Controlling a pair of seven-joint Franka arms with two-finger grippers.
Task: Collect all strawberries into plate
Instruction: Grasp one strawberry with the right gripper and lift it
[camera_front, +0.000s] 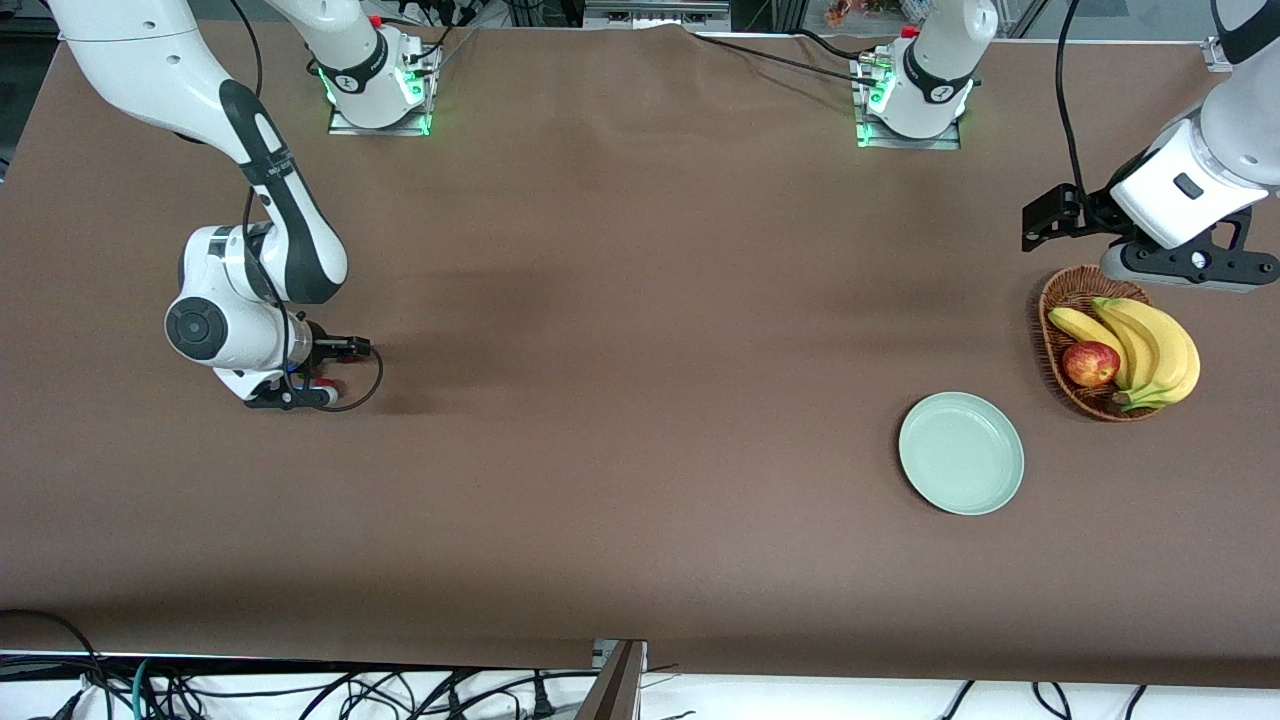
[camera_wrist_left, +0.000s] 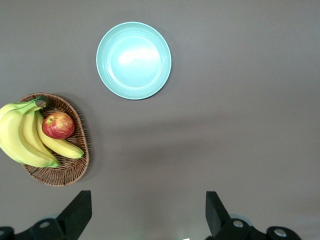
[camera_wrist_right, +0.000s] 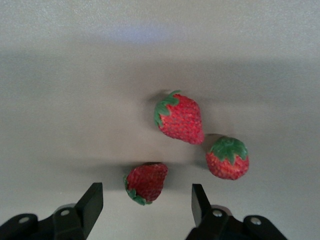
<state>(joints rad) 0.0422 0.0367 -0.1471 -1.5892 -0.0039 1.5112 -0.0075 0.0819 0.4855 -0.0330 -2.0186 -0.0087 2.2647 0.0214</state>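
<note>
Straddling one strawberry low over the counter, the right claw has its fingers apart w/ nothing gripped yet. Two more strawberries lie just beside it, at the right arm's end, well apart from the plate. Left claw waits spread wide above the basket. Risk: berry sits roughly centred btwn the fingers, but closing may squirt it out or nudge its neighbours.
</note>
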